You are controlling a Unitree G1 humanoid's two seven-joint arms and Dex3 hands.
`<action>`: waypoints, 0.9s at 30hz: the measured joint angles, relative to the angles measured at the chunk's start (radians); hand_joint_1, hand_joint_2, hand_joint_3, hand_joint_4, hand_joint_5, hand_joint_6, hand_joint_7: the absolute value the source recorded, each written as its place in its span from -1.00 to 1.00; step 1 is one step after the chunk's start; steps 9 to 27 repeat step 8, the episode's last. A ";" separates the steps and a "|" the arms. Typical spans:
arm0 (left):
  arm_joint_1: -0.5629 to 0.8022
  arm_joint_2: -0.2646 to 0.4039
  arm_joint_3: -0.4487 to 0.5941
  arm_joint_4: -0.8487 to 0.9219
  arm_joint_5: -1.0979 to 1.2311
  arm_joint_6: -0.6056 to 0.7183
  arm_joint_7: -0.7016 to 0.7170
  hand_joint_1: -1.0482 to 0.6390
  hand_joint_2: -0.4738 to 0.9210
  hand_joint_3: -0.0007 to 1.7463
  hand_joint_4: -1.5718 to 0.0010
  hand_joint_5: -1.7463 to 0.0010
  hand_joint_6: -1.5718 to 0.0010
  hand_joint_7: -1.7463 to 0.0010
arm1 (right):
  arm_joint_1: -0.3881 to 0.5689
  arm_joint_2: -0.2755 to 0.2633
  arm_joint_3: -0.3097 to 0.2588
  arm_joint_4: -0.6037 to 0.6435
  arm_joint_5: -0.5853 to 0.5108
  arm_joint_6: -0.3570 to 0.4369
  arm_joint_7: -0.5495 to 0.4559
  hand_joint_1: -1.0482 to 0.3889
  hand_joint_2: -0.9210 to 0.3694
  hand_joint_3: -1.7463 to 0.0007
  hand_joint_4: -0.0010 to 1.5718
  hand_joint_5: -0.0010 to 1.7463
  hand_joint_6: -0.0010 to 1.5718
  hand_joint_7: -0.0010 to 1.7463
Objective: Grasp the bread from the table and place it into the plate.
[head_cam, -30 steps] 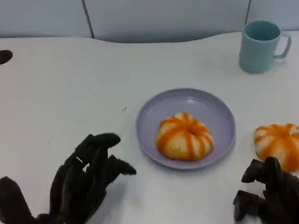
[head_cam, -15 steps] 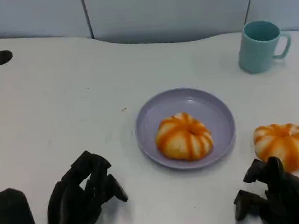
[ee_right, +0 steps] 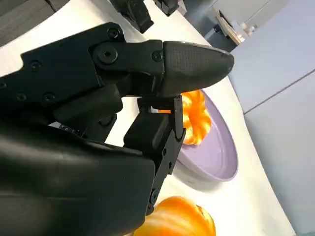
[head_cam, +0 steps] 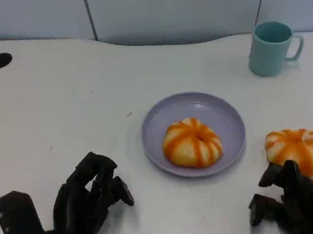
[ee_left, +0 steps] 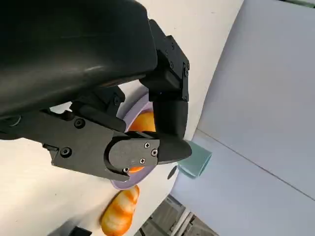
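An orange-striped bread lies in the lavender plate at the table's middle. A second striped bread sits on the table to the plate's right. My left hand hovers near the front edge, left of the plate, fingers loosely bent and apart, holding nothing. My right hand rests just in front of the second bread, empty, fingertips close to it. The left wrist view shows my left hand, the plated bread and the other bread. Beyond my right hand, the right wrist view shows both breads.
A pale teal cup stands at the back right, handle to the right. Dark round holes mark the tabletop at the far left and far right. A grey wall panel runs behind the table's curved back edge.
My left hand has sunk a little lower over the table, and its fingers have bent inward. The right hand has barely shifted. Both breads stay put.
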 measured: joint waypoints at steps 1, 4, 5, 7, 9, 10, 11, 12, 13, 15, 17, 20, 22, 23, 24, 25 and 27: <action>0.000 0.000 0.000 0.000 0.001 -0.001 0.000 -0.32 1.00 -0.59 -0.17 -1.00 0.13 -1.00 | -0.001 -0.001 -0.003 0.003 0.004 0.000 0.002 -0.17 -1.00 0.38 0.57 0.45 0.35 0.37; 0.000 -0.002 0.000 0.000 0.003 -0.003 0.000 -0.32 1.00 -0.58 -0.17 -1.00 0.14 -1.00 | -0.004 -0.004 -0.013 0.007 0.009 0.004 0.005 -0.17 -1.00 0.36 0.59 0.44 0.35 0.38; 0.000 -0.002 0.000 0.000 0.003 -0.003 0.000 -0.32 1.00 -0.59 -0.17 -1.00 0.14 -1.00 | -0.004 -0.005 -0.014 0.007 0.009 0.004 0.003 -0.17 -1.00 0.36 0.59 0.44 0.35 0.38; 0.000 -0.004 0.000 0.000 0.002 -0.004 0.000 -0.33 1.00 -0.59 -0.17 -1.00 0.14 -1.00 | -0.004 -0.005 -0.016 0.006 0.009 0.005 0.001 -0.17 -1.00 0.37 0.58 0.44 0.35 0.38; 0.000 -0.004 0.000 0.000 0.001 -0.004 0.000 -0.33 1.00 -0.59 -0.17 -1.00 0.13 -1.00 | -0.004 -0.005 -0.016 0.005 0.009 0.007 0.001 -0.17 -1.00 0.37 0.57 0.43 0.34 0.38; 0.000 -0.004 0.000 0.000 0.001 -0.004 0.000 -0.33 1.00 -0.59 -0.17 -1.00 0.13 -1.00 | -0.004 -0.005 -0.016 0.005 0.009 0.007 0.001 -0.17 -1.00 0.37 0.57 0.43 0.34 0.38; 0.000 -0.004 0.000 0.000 0.001 -0.004 0.000 -0.33 1.00 -0.59 -0.17 -1.00 0.13 -1.00 | -0.004 -0.005 -0.016 0.005 0.009 0.007 0.001 -0.17 -1.00 0.37 0.57 0.43 0.34 0.38; 0.000 -0.004 0.000 0.000 0.001 -0.004 0.000 -0.33 1.00 -0.59 -0.17 -1.00 0.13 -1.00 | -0.004 -0.005 -0.016 0.005 0.009 0.007 0.001 -0.17 -1.00 0.37 0.57 0.43 0.34 0.38; 0.000 -0.004 0.000 0.000 0.001 -0.004 0.000 -0.33 1.00 -0.59 -0.17 -1.00 0.13 -1.00 | -0.004 -0.005 -0.016 0.005 0.009 0.007 0.001 -0.17 -1.00 0.37 0.57 0.43 0.34 0.38; 0.000 -0.004 0.000 0.000 0.001 -0.004 0.000 -0.33 1.00 -0.59 -0.17 -1.00 0.13 -1.00 | -0.004 -0.005 -0.016 0.005 0.009 0.007 0.001 -0.17 -1.00 0.37 0.57 0.43 0.34 0.38; 0.000 -0.004 0.000 0.000 0.001 -0.004 0.000 -0.33 1.00 -0.59 -0.17 -1.00 0.13 -1.00 | -0.004 -0.005 -0.016 0.005 0.009 0.007 0.001 -0.17 -1.00 0.37 0.57 0.43 0.34 0.38; 0.000 -0.004 0.000 0.000 0.001 -0.004 0.000 -0.33 1.00 -0.59 -0.17 -1.00 0.13 -1.00 | -0.004 -0.005 -0.016 0.005 0.009 0.007 0.001 -0.17 -1.00 0.37 0.57 0.43 0.34 0.38; 0.000 -0.004 0.000 0.000 0.001 -0.004 0.000 -0.33 1.00 -0.59 -0.17 -1.00 0.13 -1.00 | -0.004 -0.005 -0.016 0.005 0.009 0.007 0.001 -0.17 -1.00 0.37 0.57 0.43 0.34 0.38; 0.000 -0.004 0.000 0.000 0.001 -0.004 0.000 -0.33 1.00 -0.59 -0.17 -1.00 0.13 -1.00 | -0.004 -0.005 -0.016 0.005 0.009 0.007 0.001 -0.17 -1.00 0.37 0.57 0.43 0.34 0.38; 0.000 -0.004 0.000 0.000 0.001 -0.004 0.000 -0.33 1.00 -0.59 -0.17 -1.00 0.13 -1.00 | -0.004 -0.005 -0.016 0.005 0.009 0.007 0.001 -0.17 -1.00 0.37 0.57 0.43 0.34 0.38; 0.000 -0.004 0.000 0.000 0.001 -0.004 0.000 -0.33 1.00 -0.59 -0.17 -1.00 0.13 -1.00 | -0.004 -0.005 -0.016 0.005 0.009 0.007 0.001 -0.17 -1.00 0.37 0.57 0.43 0.34 0.38; 0.000 -0.004 0.000 0.000 0.001 -0.004 0.000 -0.33 1.00 -0.59 -0.17 -1.00 0.13 -1.00 | -0.004 -0.005 -0.016 0.005 0.009 0.007 0.001 -0.17 -1.00 0.37 0.57 0.43 0.34 0.38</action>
